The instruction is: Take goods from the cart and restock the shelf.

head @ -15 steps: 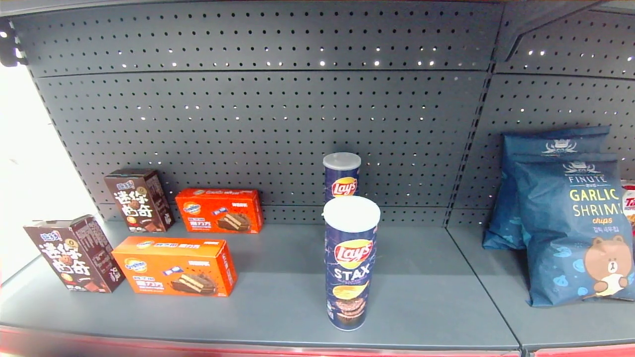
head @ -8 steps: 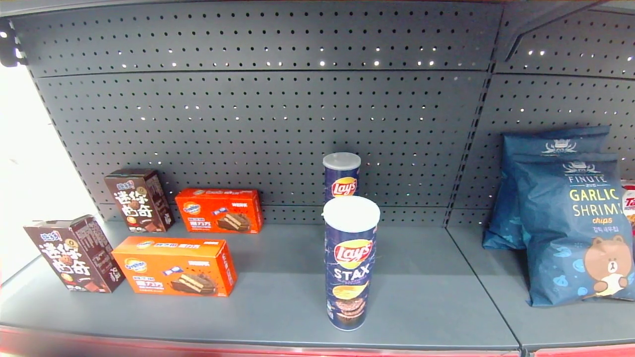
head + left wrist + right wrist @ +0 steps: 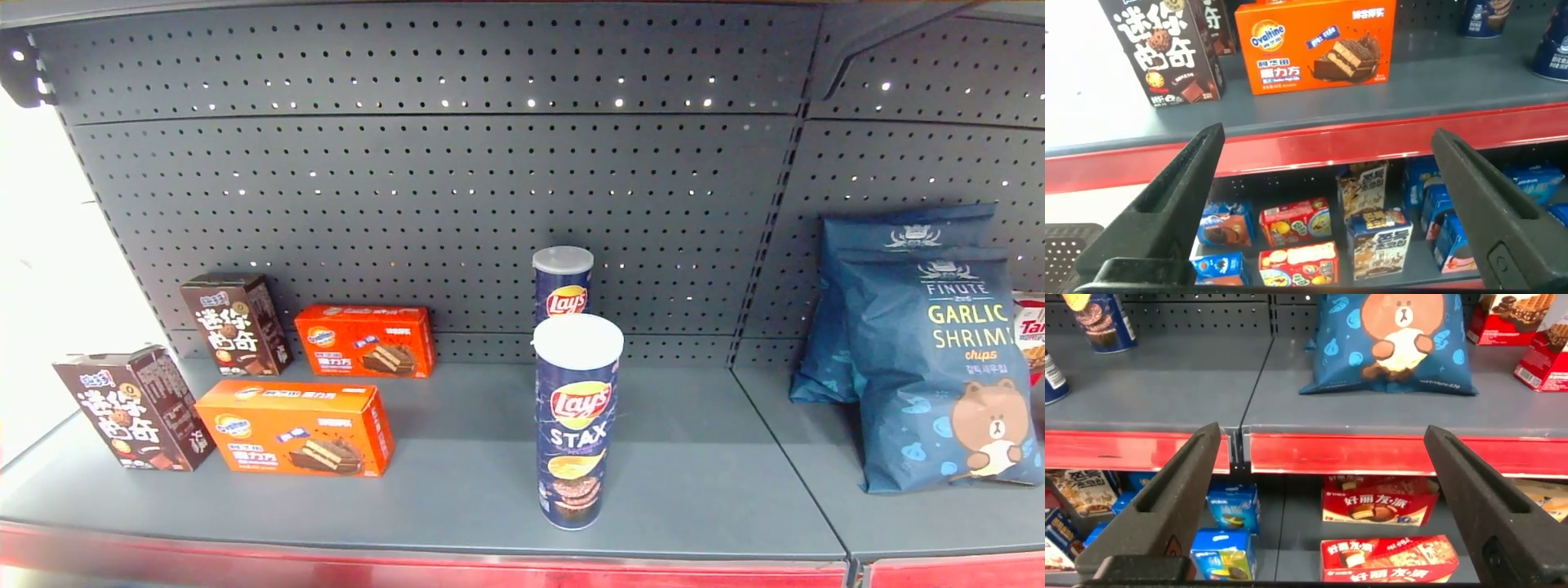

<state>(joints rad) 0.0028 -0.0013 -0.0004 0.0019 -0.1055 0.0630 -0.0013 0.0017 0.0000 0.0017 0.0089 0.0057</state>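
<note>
Grey pegboard backs the shelf [image 3: 457,490], where a tall chip can [image 3: 576,425] stands upright near the front edge, with an orange box [image 3: 298,429] to its left. My left gripper [image 3: 1327,137] and right gripper [image 3: 1322,434] hang before the shelf's red lip, fingers wide apart, holding nothing. I judge such a can light, stiff and slick, so I would clasp it mid-body, gently.

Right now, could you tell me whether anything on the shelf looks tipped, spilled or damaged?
Nothing stands out: both chip cans stand upright, the boxes sit flat on their bases, and the blue bags stand closed.
</note>
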